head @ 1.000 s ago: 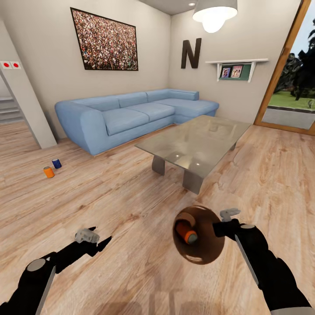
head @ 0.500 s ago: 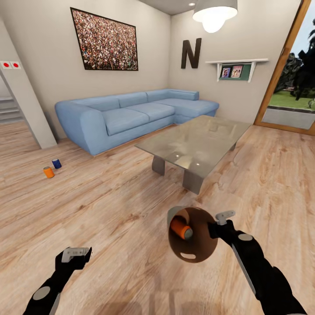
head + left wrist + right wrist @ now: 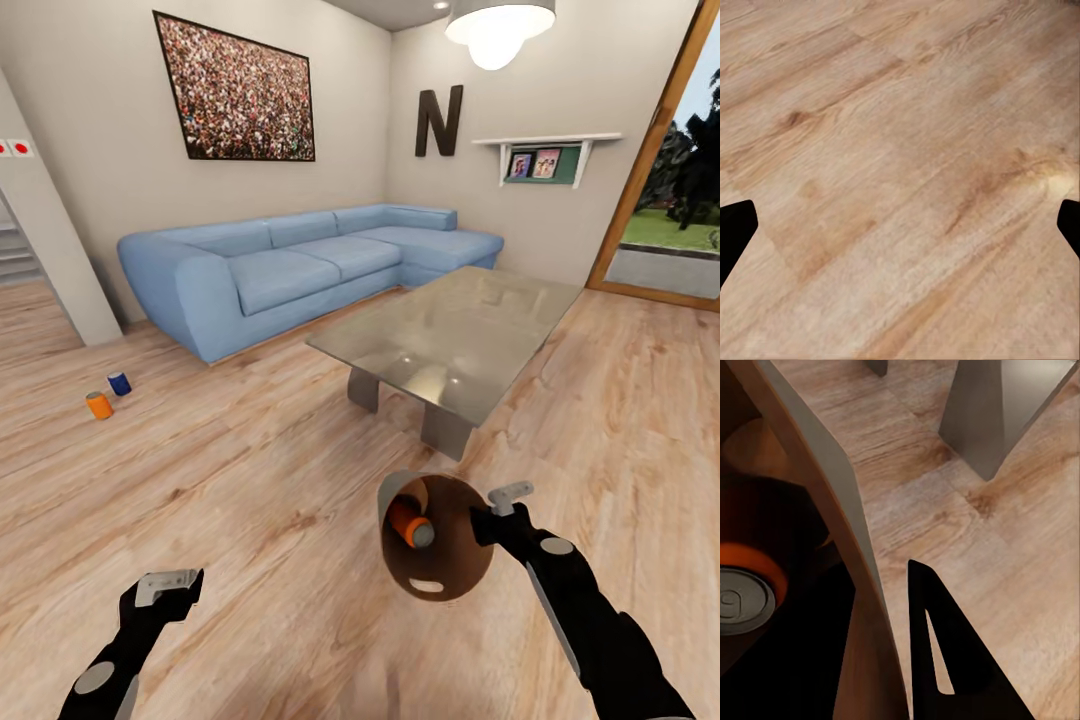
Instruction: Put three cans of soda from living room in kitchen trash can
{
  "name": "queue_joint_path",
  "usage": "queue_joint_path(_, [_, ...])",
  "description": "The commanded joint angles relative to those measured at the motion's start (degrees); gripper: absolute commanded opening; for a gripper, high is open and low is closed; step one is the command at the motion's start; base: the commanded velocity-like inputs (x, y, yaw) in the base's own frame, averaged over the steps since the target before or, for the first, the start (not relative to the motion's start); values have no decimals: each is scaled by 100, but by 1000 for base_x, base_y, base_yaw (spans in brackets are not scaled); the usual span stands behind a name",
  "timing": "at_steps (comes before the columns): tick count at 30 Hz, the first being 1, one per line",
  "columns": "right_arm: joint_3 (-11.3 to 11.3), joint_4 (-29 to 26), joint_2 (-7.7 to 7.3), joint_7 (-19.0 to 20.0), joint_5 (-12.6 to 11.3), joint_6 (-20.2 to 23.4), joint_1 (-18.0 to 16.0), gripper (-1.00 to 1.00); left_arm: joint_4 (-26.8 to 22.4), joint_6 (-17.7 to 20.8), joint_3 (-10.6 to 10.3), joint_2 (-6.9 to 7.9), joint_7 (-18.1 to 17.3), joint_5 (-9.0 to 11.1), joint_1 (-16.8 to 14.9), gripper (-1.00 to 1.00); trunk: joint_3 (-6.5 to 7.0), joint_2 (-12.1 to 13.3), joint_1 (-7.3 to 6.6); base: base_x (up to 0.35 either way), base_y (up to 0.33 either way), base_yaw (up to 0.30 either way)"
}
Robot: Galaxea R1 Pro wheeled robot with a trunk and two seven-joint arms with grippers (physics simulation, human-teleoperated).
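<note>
Fingers (image 3: 945,660) grip trash can (image 3: 455,580) rim; orange can (image 3: 746,585) inside.

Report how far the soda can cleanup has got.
Done: one orange can lies inside the trash can. In hand: the right claw holds that bin by its rim, above the living room floor beside the glass table. Left: a second orange can and the blue can stand on the floor near the sofa; the left claw is open and empty.

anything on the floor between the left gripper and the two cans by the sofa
No, in the head view bare wood floor runs from the left gripper to the orange can and blue can.
</note>
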Motion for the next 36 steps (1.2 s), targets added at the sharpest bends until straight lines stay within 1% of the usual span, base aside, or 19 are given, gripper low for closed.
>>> queue_joint_path(1, [2, -7, 5, 32, -58, 8, -1, -100, 3, -1, -1, 0, 0, 0, 0, 100, 1, 0, -1, 318, 81, 0])
queue_joint_path(5, [7, -2, 34, 33, -57, 19, 3, -100, 10, -1, -3, 2, 1, 1, 0, 100, 1, 0, -1, 275, 140, 0])
queue_joint_path(10, [23, 10, 56, 30, -52, 26, 4, -100, 78, 4, 0, 3, -6, 5, 0, 100, 1, 0, -1, 143, 242, 42])
queue_joint_path(13, [88, 16, 119, 26, -30, 29, 4, -100, 110, 1, 0, 1, -7, 6, 0, 100, 1, 0, -1, 118, 258, 141])
queue_joint_path(18, [154, 26, 165, 25, -10, 31, 4, -100, 130, -3, -3, 0, -7, 3, -15, 100, 1, 0, -1, 109, 264, 211])
queue_joint_path(24, [168, 50, 176, 24, -5, 31, 4, -100, 135, -3, -4, 5, -7, 2, -25, 100, 1, 0, -1, 118, 191, 241])
queue_joint_path(30, [177, 91, 177, 24, -5, 31, 4, -100, 135, -3, -4, 5, -7, 5, -26, 100, 1, 0, -1, 149, 102, 245])
queue_joint_path(36, [184, 120, 179, 24, -5, 31, 4, -100, 133, -11, -4, 4, -6, 18, -27, 100, 1, 0, -1, 77, 19, 246])
